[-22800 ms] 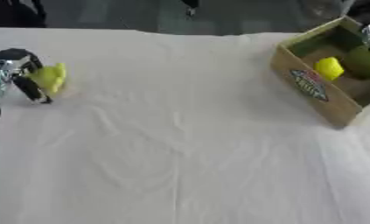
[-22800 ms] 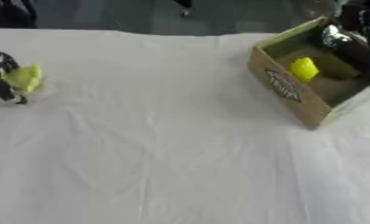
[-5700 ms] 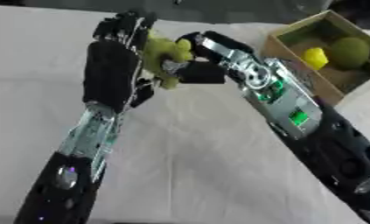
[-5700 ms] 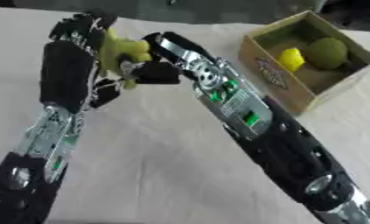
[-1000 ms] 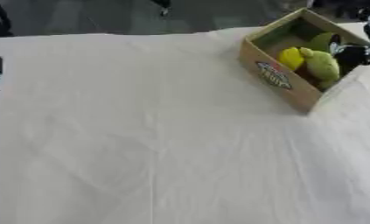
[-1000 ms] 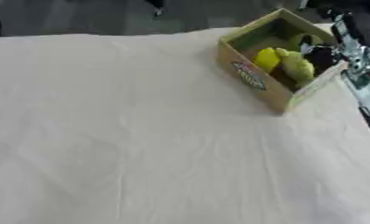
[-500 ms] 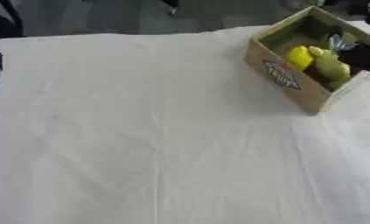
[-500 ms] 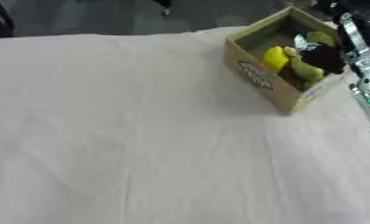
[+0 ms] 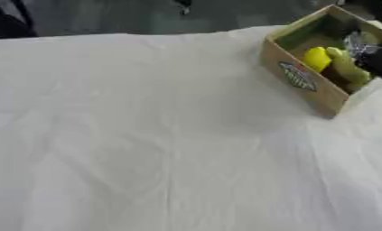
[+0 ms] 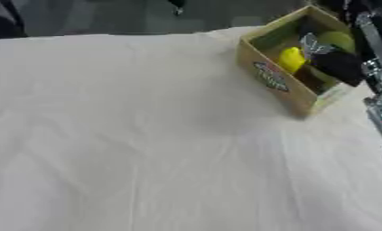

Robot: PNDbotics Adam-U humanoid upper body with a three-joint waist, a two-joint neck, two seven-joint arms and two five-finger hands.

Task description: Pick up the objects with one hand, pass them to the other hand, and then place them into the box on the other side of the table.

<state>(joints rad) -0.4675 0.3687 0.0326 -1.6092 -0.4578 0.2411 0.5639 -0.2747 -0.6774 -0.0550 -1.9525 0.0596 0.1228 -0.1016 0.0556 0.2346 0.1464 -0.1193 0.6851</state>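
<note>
So we've got the big table in its white cloth (image 10: 146, 135) filling nearly the whole view, nothing loose on it that we can see. The wooden box (image 10: 277, 83) sits at the far right, its long axis running from near-right to far-left, open top facing us. Our right hand (image 10: 336, 63) is reaching above it from the right edge, over the near end, right above a green fruit (image 9: 348, 70), with a yellow lemon-ish one (image 10: 291, 58) just beside it toward the left. Too smeared for us to call the fingers curled or straight. Left hand isn't in view, so the right arm is clearly the nearer one to the box
</note>
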